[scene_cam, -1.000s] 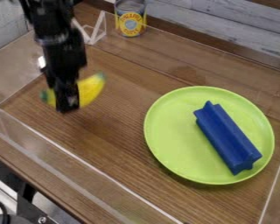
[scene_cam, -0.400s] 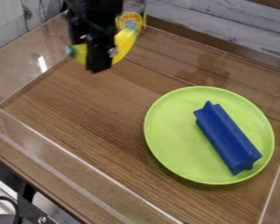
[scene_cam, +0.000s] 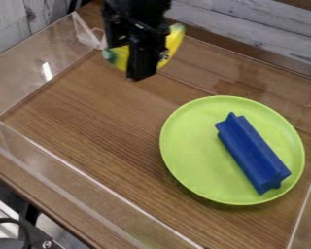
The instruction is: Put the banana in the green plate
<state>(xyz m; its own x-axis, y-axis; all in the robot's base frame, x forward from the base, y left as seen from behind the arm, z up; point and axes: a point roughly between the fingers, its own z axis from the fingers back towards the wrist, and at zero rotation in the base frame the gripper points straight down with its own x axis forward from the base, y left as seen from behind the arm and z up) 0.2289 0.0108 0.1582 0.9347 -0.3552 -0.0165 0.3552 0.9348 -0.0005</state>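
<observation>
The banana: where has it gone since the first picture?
The end effector, shut on the banana, carried it up off the table and rightward in the picture, nearer the plate. Plate and blue block stayed put.

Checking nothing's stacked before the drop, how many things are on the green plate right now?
1: a blue block lies on the right half of the green plate. The banana is held in the gripper, up left of the plate.
</observation>
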